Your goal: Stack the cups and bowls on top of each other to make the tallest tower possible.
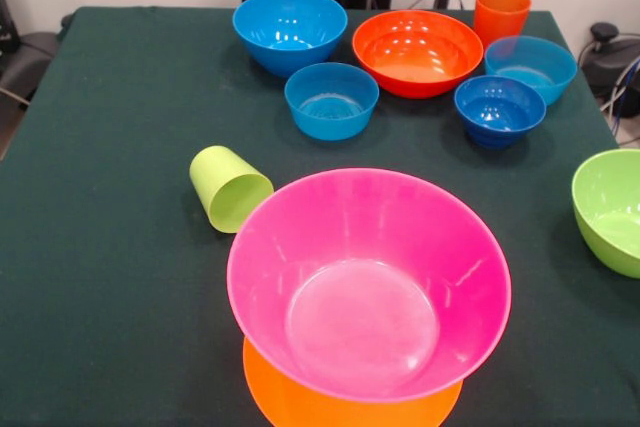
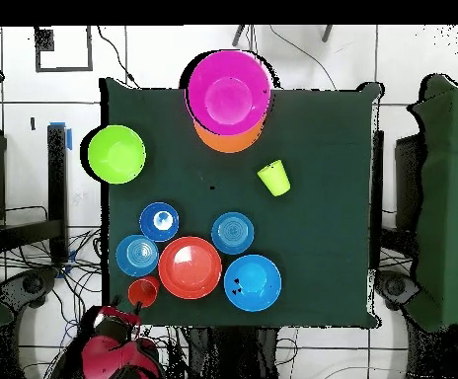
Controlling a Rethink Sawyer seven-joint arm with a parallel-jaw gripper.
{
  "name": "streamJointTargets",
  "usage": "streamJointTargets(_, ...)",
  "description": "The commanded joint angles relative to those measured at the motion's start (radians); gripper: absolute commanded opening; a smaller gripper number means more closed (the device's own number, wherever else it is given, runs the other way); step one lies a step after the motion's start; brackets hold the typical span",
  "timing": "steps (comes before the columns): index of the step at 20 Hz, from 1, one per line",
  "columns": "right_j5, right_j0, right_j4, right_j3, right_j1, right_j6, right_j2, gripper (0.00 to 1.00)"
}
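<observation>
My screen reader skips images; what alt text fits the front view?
A large pink bowl sits upright on an orange bowl at the near edge of a dark green table. A lime green cup lies tipped beside it; blue bowls, red-orange and green ones stand beyond.

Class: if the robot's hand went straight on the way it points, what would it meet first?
Probably the orange cup, just beside the hand from overhead; its aim and height are unclear.

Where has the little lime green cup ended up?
In the front view the lime green cup lies tipped on its side on the dark tablecloth, just left of the big pink bowl.
</observation>
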Motion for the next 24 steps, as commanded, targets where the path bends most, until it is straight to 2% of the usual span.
streamJointTargets(1, 0.119, 0.019, -0.012, -0.055, 0.038, 0.021, 0.043, 1.00)
streamJointTargets(8, 0.130, 0.034, 0.008, -0.089, 0.063, 0.023, 0.034, 1.00)
streamJointTargets(24, 0.086, 0.024, -0.018, -0.127, 0.125, 0.013, 0.004, 1.00)
